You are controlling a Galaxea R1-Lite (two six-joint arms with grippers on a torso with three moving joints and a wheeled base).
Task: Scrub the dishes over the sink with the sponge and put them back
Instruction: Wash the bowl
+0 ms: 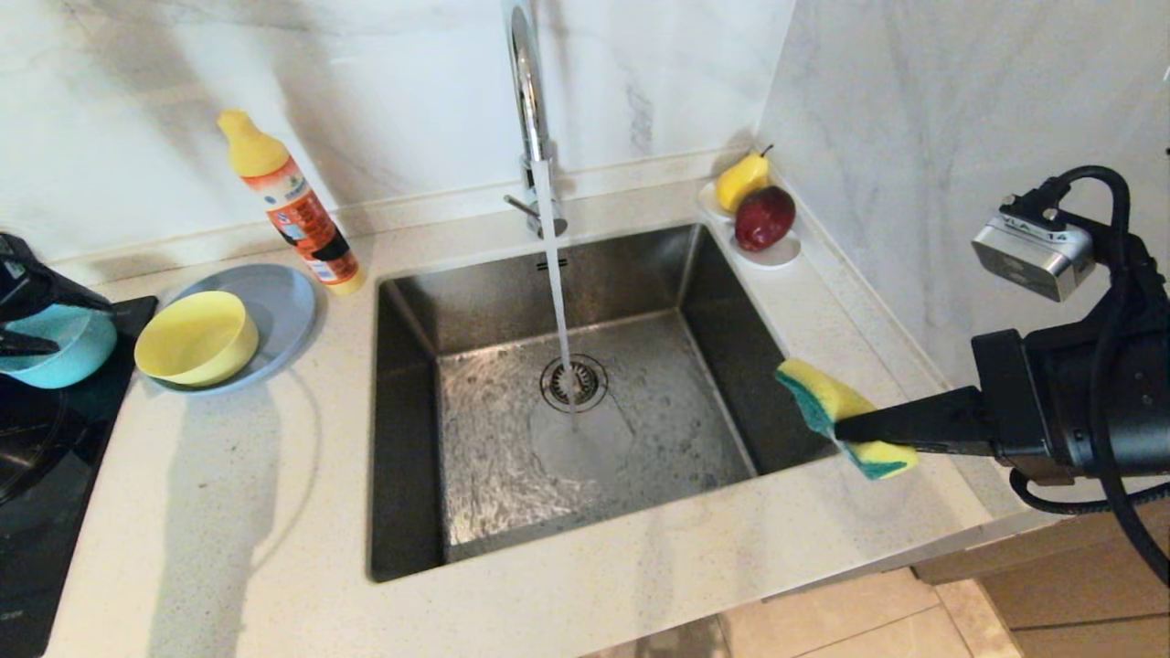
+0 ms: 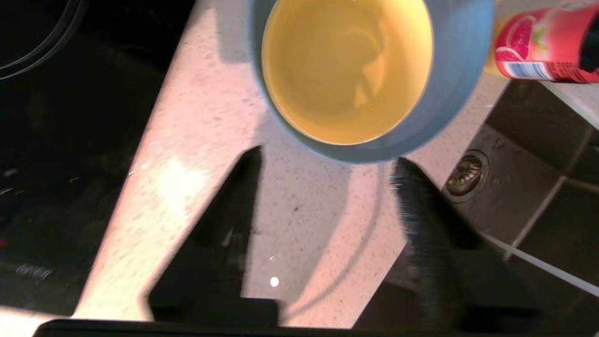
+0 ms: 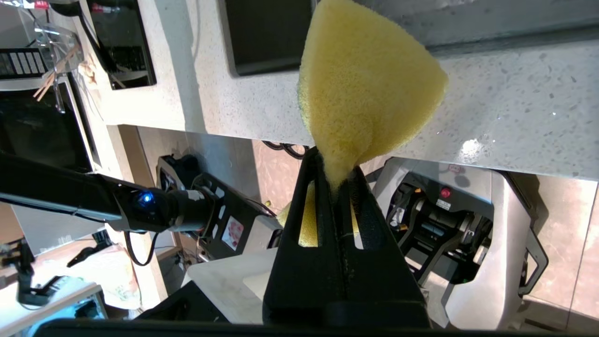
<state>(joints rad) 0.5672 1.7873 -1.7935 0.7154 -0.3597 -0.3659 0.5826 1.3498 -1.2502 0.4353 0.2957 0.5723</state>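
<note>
R hand point(image 1: 855, 429) pinches sponge point(image 1: 836, 411) at sink's point(image 1: 411, 439) right rim, ready for scrubbing; L hand point(image 1: 27, 320) far left by teal bowl point(image 1: 59, 352), fingers parted, grip unclear.

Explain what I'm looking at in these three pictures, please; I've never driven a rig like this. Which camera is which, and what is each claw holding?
It is a two-armed robot at a kitchen sink. The wide picture comes from its head, looking down. The other two come from a camera on each wrist, behind the fingers. The right gripper, by the sink's right edge, is shut on the yellow-green sponge. The left gripper, at the far left, is open and empty in its wrist picture. The teal bowl is right beside it, by the black cooktop. On the counter, the yellow bowl stands on the grey-blue plate, next to an orange detergent bottle. A white dish with fruit sits in the back corner. The faucet is running.
</note>
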